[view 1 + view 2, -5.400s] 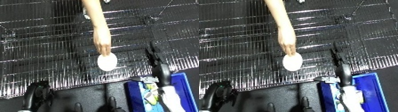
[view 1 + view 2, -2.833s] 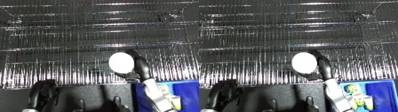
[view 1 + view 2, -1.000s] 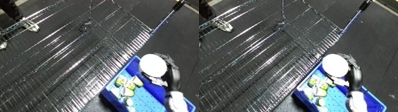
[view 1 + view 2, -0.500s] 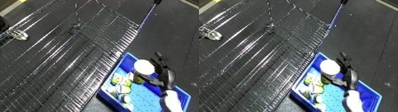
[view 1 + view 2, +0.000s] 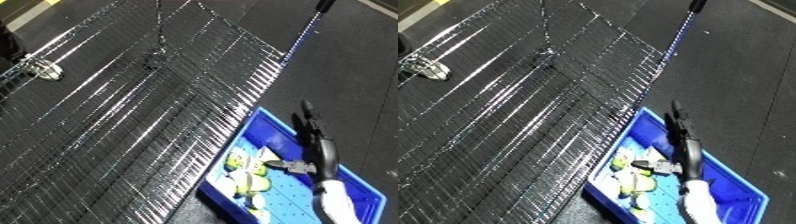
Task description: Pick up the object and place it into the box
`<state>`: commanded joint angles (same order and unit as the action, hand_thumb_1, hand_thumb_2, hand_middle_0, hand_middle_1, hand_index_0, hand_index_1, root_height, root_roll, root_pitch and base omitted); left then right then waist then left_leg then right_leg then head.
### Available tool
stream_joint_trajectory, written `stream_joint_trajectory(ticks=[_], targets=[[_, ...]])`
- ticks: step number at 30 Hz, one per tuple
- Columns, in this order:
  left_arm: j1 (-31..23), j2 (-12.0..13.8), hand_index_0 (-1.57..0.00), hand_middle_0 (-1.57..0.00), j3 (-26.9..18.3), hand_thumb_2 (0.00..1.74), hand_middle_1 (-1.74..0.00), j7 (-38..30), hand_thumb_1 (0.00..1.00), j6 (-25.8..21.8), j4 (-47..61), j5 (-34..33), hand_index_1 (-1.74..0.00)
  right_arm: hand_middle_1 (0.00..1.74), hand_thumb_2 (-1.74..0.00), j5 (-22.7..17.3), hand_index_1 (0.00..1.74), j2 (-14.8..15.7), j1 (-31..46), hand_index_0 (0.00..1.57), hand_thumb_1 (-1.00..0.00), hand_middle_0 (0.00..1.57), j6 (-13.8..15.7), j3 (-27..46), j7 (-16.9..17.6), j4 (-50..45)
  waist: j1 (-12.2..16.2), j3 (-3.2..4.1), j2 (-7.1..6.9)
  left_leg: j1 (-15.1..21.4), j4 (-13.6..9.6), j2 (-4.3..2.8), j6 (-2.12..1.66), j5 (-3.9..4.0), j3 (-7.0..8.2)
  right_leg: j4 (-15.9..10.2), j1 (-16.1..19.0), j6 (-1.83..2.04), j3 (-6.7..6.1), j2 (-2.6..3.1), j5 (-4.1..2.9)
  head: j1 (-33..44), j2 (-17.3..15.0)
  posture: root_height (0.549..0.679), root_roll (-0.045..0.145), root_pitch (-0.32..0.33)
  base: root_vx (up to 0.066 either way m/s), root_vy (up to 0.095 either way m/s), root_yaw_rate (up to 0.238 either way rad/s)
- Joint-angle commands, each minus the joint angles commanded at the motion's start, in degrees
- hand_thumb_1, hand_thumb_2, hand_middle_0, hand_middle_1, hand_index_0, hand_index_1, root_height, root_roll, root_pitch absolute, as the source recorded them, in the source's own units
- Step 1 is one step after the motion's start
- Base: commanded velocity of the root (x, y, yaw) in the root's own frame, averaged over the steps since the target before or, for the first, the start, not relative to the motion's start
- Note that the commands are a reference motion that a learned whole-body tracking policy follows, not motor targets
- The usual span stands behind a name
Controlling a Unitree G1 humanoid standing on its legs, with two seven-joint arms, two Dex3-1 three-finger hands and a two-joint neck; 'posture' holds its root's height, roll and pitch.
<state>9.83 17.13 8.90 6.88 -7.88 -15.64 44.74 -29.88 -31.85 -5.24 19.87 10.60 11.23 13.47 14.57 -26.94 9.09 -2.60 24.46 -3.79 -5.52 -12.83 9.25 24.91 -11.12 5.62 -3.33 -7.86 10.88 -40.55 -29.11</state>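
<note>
Left eye view: the right hand (image 5: pixel 307 120) hangs over the blue bin (image 5: pixel 360 187), its fingers straight and holding nothing. The white object (image 5: pixel 251 163) lies inside the bin among yellow-green items (image 5: pixel 636 183), left of the forearm (image 5: pixel 325 159). A wire-grid table (image 5: pixel 133 110) borders the bin; the left hand is out of sight

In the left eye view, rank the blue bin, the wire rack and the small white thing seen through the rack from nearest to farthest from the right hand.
1. Blue bin: directly under the right hand, at lower right.
2. Wire rack: left of the bin, filling the view's left and middle.
3. Small white thing: a person's shoe at far left, seen through the rack, farthest.
</note>
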Motion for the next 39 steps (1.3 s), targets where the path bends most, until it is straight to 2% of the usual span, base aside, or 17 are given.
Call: stream_joint_trajectory(ticks=[4,11,19,25,30,35,39], targets=[[-0.1,-0.2,-1.57,-1.57,0.1,1.74,-1.74,-0.2,1.00,0.5,0.2,0.0,-1.74,0.00,0.00,0.9,0.00,1.5,-0.4,0.00,0.00,0.00,-1.0,-2.9,-2.1,-1.8,-1.4,0.32,-0.94,-0.1,-0.2,0.18,0.13,-0.02,-0.85,-0.1,0.6,-0.08,0.57,-0.11,-0.01,3.7,-1.5,0.669,0.086,-0.065,0.005,-0.017,0.138],[0.6,-0.1,-1.57,-1.57,0.9,1.74,-1.74,-0.4,1.00,1.3,0.2,-0.5,-1.74,0.00,0.00,1.4,0.00,4.1,-2.8,0.00,0.00,0.00,-2.4,-7.8,-3.5,-3.6,-4.2,0.38,-2.85,-0.6,-0.5,0.36,0.28,0.17,-2.49,-0.4,1.7,-0.27,2.07,-0.11,-0.34,10.3,-0.3,0.671,0.079,-0.072,-0.003,-0.042,0.155],[1.5,0.0,-1.57,-1.57,1.0,1.74,-1.74,-1.2,1.00,2.1,-0.1,-1.0,-1.74,0.00,0.00,3.7,0.00,6.5,-6.3,0.00,0.00,0.00,-4.3,-11.8,-4.3,-3.7,-7.2,0.43,-4.86,-1.5,-0.1,0.25,0.12,1.01,-4.25,-0.6,3.1,-0.77,3.57,0.54,-0.49,17.9,-3.3,0.671,0.066,-0.083,0.010,-0.045,0.133],[1.5,0.8,-1.57,-1.57,-0.1,1.74,-1.74,-0.9,1.00,3.4,-0.4,-1.6,-1.74,0.00,0.00,5.5,0.00,7.9,-7.0,0.00,0.00,0.00,-5.6,-13.5,-4.4,-3.8,-9.4,0.58,-6.57,-1.9,0.4,0.00,0.19,1.20,-5.46,-0.2,4.3,-1.00,4.66,0.92,-0.33,23.8,-6.2,0.671,0.056,-0.096,0.036,-0.070,0.171],[1.5,1.2,-1.57,-1.57,-0.9,1.74,-1.74,-0.5,1.00,4.6,-0.3,-2.7,-1.74,0.00,0.00,6.8,0.00,8.8,-6.8,0.00,0.00,0.00,-6.2,-14.8,-3.9,-4.0,-11.0,0.68,-7.80,-2.7,1.1,-0.14,0.34,1.33,-6.52,0.1,4.8,-1.02,5.49,1.39,-0.28,27.9,-9.9,0.671,0.047,-0.102,0.037,-0.069,0.149],[1.6,1.8,-1.57,-1.57,-1.5,1.74,-1.74,-0.4,1.00,5.7,0.1,-3.4,-1.74,0.00,0.00,7.3,0.00,9.5,-6.6,0.00,0.00,0.00,-6.0,-15.7,-3.8,-3.6,-12.2,0.32,-8.51,-3.5,2.3,-0.22,0.56,1.24,-7.42,1.1,4.7,-0.88,5.95,1.78,-0.17,30.9,-11.7,0.669,0.038,-0.109,0.043,-0.049,0.092],[1.5,2.2,-1.57,-1.57,-1.8,1.74,-1.74,-0.2,1.00,6.3,0.4,-3.7,-1.74,0.00,0.00,7.7,0.00,9.8,-6.6,0.00,0.00,0.00,-5.9,-16.3,-3.6,-3.6,-12.9,-0.13,-8.96,-4.2,2.9,-0.06,0.71,1.21,-7.85,1.8,4.3,-0.76,6.14,1.88,-0.01,32.2,-12.7,0.668,0.035,-0.110,0.024,-0.016,0.061]])
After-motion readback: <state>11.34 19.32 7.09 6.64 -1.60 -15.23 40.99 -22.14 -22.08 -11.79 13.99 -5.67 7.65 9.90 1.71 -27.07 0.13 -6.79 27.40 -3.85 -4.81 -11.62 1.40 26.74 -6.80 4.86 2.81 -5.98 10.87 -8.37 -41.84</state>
